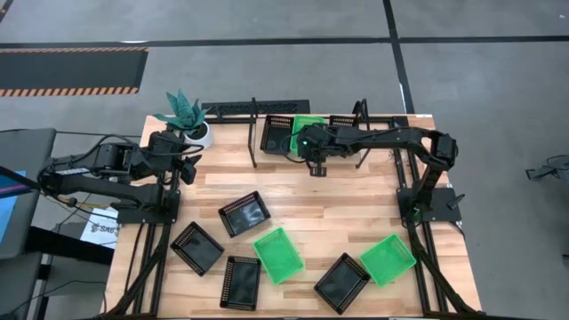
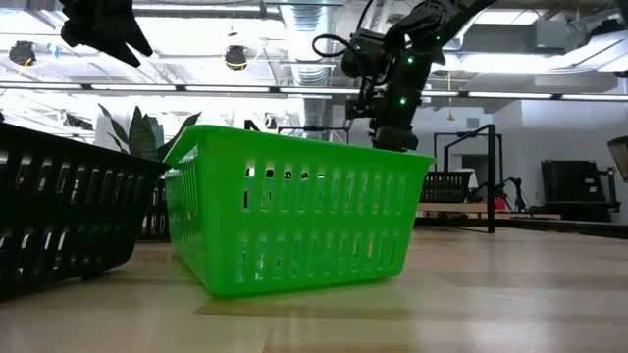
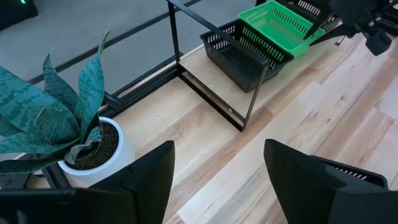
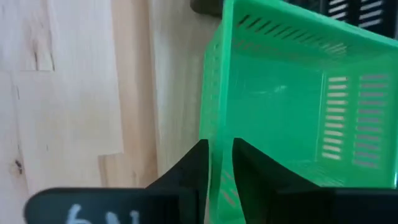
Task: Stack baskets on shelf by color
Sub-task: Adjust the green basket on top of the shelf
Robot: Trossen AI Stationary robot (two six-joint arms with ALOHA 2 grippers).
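Observation:
My right gripper (image 1: pixel 316 158) is shut on the rim wall of a green basket (image 1: pixel 308 127) at the black rod shelf (image 1: pixel 253 108) on the table's far edge. That basket sits tilted next to a black basket (image 3: pixel 242 53) in the shelf. Another black basket (image 1: pixel 342 123) stands to its right. My left gripper (image 3: pixel 214 180) is open and empty above the table by the potted plant (image 1: pixel 185 116). Several black baskets (image 1: pixel 244 213) and two green baskets (image 1: pixel 278 254) lie on their bottoms on the near half of the table. My right gripper pinches the green basket's side wall at its rim (image 4: pixel 217 140), one finger (image 4: pixel 249 165) inside the basket and one outside. The fingers come from above, pointing down. The basket is tilted, one edge over the black basket; whether it rests on it I cannot tell.
The teal plant in its white pot (image 3: pixel 93 149) stands at the far left corner, close to my left gripper. The shelf's upright posts (image 3: pixel 173 37) rise around the baskets. Bare wood (image 1: pixel 293 191) lies between the shelf and the loose baskets.

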